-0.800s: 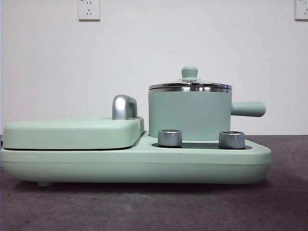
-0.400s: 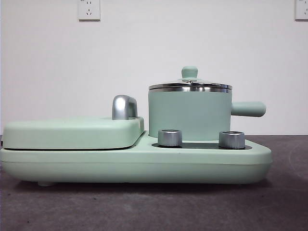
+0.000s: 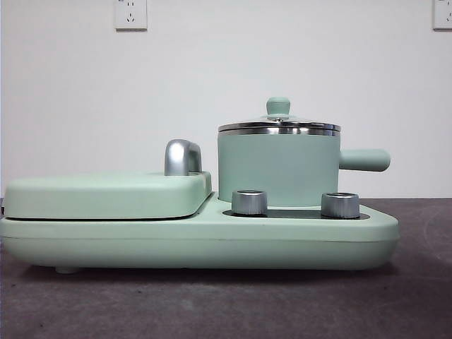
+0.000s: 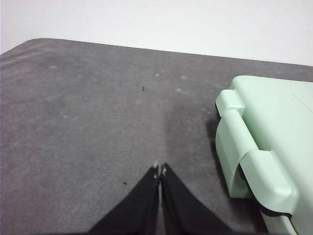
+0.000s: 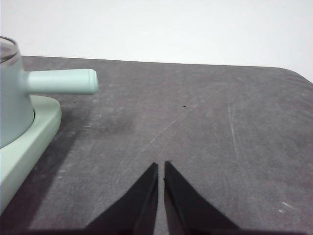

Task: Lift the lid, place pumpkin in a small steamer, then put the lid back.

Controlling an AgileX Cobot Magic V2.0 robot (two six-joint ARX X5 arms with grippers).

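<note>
2 closed, empty end effectors, left [image 4: 160, 170] and right [image 5: 161, 165], over grey worktop [image 5: 205, 122], seen only in wrist views, front view shows whole glass steel-rimmed lid [image 3: 279, 126] seated on mint-green cylindrical steamer pot [image 3: 275, 169]

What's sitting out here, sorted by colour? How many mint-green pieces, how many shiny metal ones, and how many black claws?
Mint-green: 3, namely the small steamer, the flat cover and the base.
Shiny metal: 3, namely two knobs and the chrome handle.
Clear glass: 1, the lid.
Black: 2, the left claw and right claw, both shut.
Total: 9.
</note>
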